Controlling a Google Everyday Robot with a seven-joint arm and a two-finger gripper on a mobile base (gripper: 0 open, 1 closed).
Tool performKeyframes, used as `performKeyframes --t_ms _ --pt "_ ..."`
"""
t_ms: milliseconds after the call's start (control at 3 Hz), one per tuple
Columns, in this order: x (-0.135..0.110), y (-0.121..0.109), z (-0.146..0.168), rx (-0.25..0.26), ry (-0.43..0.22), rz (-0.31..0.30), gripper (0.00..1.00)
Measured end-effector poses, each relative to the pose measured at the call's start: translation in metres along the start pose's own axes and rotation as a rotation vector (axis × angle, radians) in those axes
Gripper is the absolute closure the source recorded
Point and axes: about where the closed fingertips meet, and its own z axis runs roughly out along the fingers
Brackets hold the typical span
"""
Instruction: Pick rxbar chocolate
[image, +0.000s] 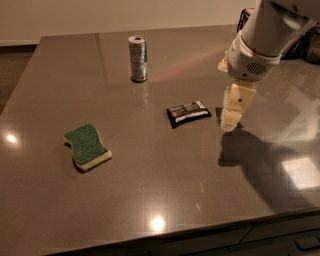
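Hovering at centre right of the frame, the gripper (230, 120) pointed down just right of the rxbar chocolate (188, 112), which lay flat mid-surface (150, 200), apparently lining up a grasp, and it was fully open.

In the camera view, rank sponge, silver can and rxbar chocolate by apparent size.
1. sponge, largest.
2-3. silver can and rxbar chocolate look alike; the can sits farther back, so unranked.
The pincer hangs close beside the bar.
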Motion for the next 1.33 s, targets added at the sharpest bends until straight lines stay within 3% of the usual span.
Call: performKeyframes --t_ms 333,1000,1333 --pt "-0.021 -0.01 0.036 -0.065 -0.022 -0.039 0.0" --pt "-0.048 -0.009 0.085 -0.155 -0.066 -0.099 0.0" --pt "-0.054 -0.009 0.098 -0.185 -0.068 -0.116 0.15"
